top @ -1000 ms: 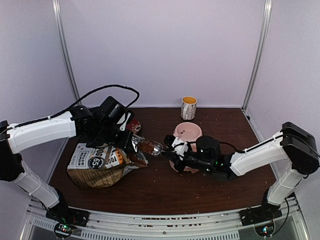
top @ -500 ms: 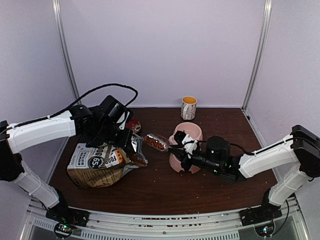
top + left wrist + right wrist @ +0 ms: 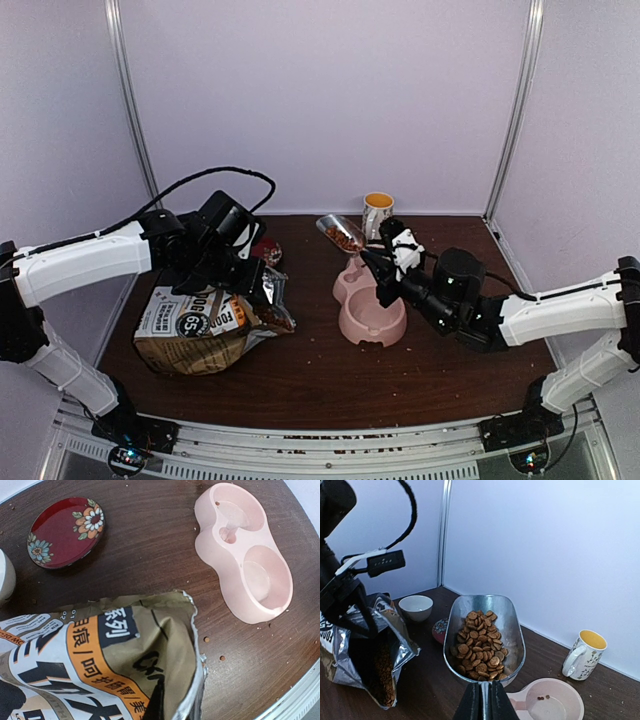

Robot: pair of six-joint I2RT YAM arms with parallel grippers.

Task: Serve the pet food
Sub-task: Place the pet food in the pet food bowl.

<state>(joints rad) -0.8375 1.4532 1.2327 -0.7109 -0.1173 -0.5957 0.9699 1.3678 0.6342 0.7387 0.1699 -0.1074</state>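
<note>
Metal scoop (image 3: 485,630) full of kibble (image 3: 480,647), raised near the pink double bowl (image 3: 345,322)
The right gripper (image 3: 482,702) is clamped on the scoop's handle; the left gripper (image 3: 260,288) is closed on the paper bag's (image 3: 190,328) torn edge.

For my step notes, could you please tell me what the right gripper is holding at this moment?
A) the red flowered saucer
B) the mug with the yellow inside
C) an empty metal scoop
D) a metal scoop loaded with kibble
D: in the right wrist view the right gripper is closed on the handle of a metal scoop that carries a heap of brown kibble.
</note>
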